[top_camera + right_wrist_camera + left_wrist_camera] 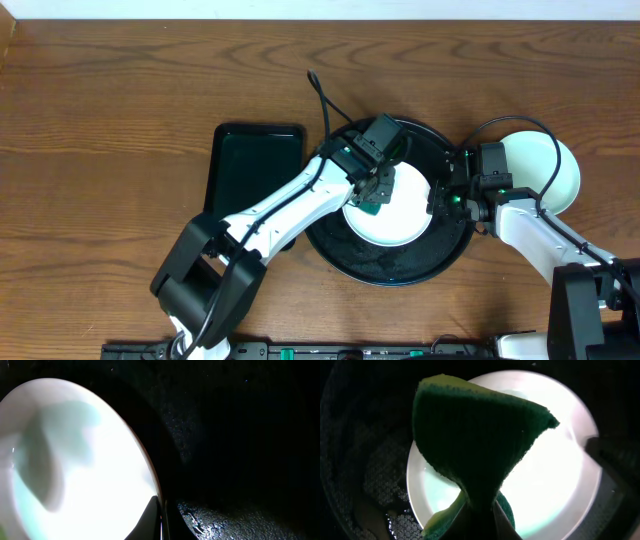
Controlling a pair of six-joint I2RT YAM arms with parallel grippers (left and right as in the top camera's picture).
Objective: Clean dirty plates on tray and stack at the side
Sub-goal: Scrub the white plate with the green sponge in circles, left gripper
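Overhead: the left gripper [372, 198] hung right above the plate [402, 228] in the tray [390, 272], closest to its left edge. Left wrist: it was pinching the sponge [480, 435] just over it. Right wrist: the right gripper [162, 519] was clamped on the plate's rim.

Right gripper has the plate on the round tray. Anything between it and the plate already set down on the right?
Only the tray's raised rim and the right gripper stand between that plate and the side plate. The sponge in the left gripper hangs over the plate's left part; the right gripper pinches its right edge.
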